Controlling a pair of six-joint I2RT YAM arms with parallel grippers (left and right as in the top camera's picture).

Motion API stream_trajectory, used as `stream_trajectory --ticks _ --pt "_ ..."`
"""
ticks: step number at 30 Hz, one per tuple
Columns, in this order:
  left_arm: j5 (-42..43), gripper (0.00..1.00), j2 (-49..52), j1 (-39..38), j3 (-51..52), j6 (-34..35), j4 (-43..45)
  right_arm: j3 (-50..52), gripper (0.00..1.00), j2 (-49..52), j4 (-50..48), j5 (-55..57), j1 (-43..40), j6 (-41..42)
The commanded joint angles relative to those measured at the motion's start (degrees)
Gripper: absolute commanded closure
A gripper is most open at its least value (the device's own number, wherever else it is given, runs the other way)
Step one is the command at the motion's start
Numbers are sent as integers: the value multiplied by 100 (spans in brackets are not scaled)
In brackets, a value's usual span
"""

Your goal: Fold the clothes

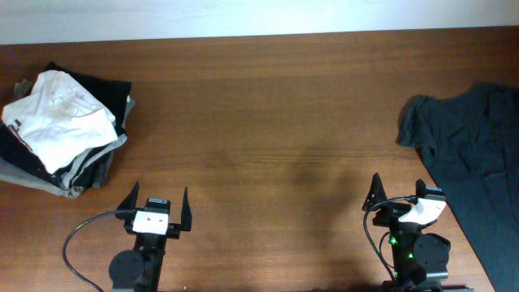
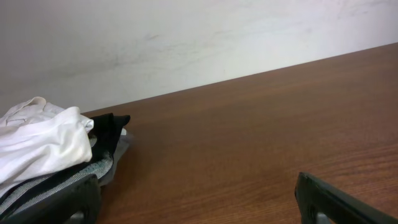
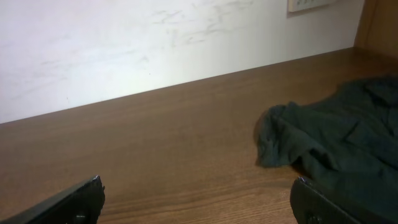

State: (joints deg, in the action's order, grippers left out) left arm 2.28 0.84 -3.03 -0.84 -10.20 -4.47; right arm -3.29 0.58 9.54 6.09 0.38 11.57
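1. Starting with the left jaws, we see them spread wide apart with nothing between them. They are parked well above the near edge of the counter [image 1: 268, 122] and face the far wall.
2. The right jaws are in the same state: apart, empty, and at the near edge on the other side.
3. Nearest the right jaws is the dark shirt [image 1: 474, 154], lying rumpled along the right side of the counter. One sleeve [image 1: 413, 122] sticks out toward the middle, and the body runs past the edge of the overhead view.
4. We judge this shirt to be light, limp and not at all slippery. It will drape and bunch rather than hold a shape, so lifting it by one point would only leave it hanging in a rope.
5. The sensible holds are two pinches on a single layer at the outline — say the sleeve seam and the hem or shoulder — so the cloth can be dragged to bare wood and spread flat before any fold.
6. Well apart, at the far left, a pile sits beyond the left jaws — a white garment [image 1: 61, 113] on top of black and grey ones [image 2: 109, 146]. We cannot tell whether those count as folded.
7. The wood between the two heaps is where we would expect to do the folding.
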Motion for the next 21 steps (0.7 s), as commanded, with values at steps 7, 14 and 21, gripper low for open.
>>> stream_trajectory --ticks 7,14,21 --pt "-59 1 -17 31 31 48 -11 61 1 -7 -15 -9 -46 -20" --pt "-61 1 -17 31 31 28 -13 61 1 -7 -15 -9 -46 -20" --pt "247 1 -17 31 31 50 46 61 1 -7 -15 -151 -44 -17"
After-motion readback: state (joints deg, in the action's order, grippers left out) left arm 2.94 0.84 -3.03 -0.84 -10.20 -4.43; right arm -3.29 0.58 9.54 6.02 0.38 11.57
